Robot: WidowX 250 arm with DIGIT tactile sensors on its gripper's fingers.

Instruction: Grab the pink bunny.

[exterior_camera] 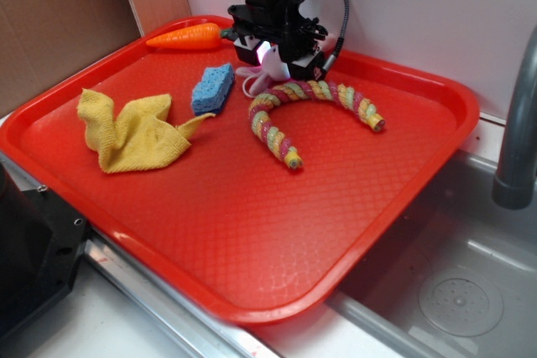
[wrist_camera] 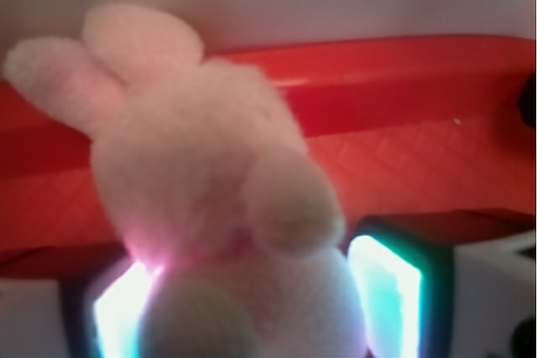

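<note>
Exterior view, from the left: a brown cardboard panel stands behind the left rim of the red tray, and a black block sits against the tray's near-left edge. On the tray's left part lies a crumpled yellow cloth, with an orange carrot by the far rim. A blue sponge lies just right of the cloth, touching its tip. Next comes the gripper, low at the back of the tray, close to the far rim and the white wall; the pink bunny sits between its fingers, mostly hidden there, its thin string curling onto the tray beside the sponge. A striped rope toy arcs just in front of and to the right of the gripper, near or touching the bunny. The tray's near and right parts are bare red surface. Past the right rim are a steel sink and a grey faucet pipe.

In the wrist view the bunny fills the frame, ears up-left, flanked on both sides by the glowing pads; the jaws appear closed on it, the tray's rim close behind.
</note>
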